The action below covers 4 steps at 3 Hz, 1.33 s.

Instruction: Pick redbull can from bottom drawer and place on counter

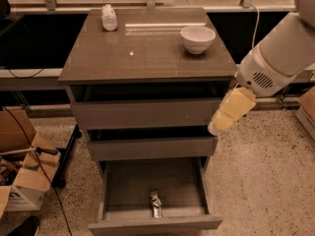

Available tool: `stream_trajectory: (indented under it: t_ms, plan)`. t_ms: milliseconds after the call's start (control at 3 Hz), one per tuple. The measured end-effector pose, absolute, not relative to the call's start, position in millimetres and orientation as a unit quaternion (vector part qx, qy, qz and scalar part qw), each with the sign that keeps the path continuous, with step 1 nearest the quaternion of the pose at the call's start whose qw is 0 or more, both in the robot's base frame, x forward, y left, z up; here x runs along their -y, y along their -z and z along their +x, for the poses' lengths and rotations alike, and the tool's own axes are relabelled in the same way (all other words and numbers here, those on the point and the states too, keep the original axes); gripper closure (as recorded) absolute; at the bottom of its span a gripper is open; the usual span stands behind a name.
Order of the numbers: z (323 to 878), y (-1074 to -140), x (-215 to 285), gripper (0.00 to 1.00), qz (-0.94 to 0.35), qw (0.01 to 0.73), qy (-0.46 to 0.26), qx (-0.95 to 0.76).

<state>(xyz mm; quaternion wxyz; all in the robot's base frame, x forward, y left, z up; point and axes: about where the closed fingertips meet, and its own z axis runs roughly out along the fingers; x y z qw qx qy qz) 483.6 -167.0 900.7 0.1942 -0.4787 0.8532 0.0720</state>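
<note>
Left of the counter (147, 58), on the speckled floor, open cardboard boxes (24, 181) are seen, with dark cables trailed over them. At the counter's far left corner a white plastic bottle (109, 17) is laid on its side, and toward the far right corner a white bowl (197, 37) is set upright, well apart from the bottle. Beneath the counter three drawers are stacked, and the bottom drawer (133, 181) is pulled well out. The redbull can (156, 204) is found inside that drawer, near its front wall and about midway across, apparently lying on its side, with nothing touching it. Right of the counter, below its overhang and just beside the right ends of the two upper drawer fronts, the pale yellow claw (220, 123) is held tilted down and leftward from a white arm (275, 58). The claw is placed well above the can, and whether it is spread or pressed together cannot be told.
</note>
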Motion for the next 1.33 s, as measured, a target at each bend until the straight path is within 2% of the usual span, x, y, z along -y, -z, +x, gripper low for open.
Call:
stream_trajectory:
  t_ms: [1333]
  plan:
    - [519,-727,140,0.00,-0.308,0.171,-0.165,-0.921]
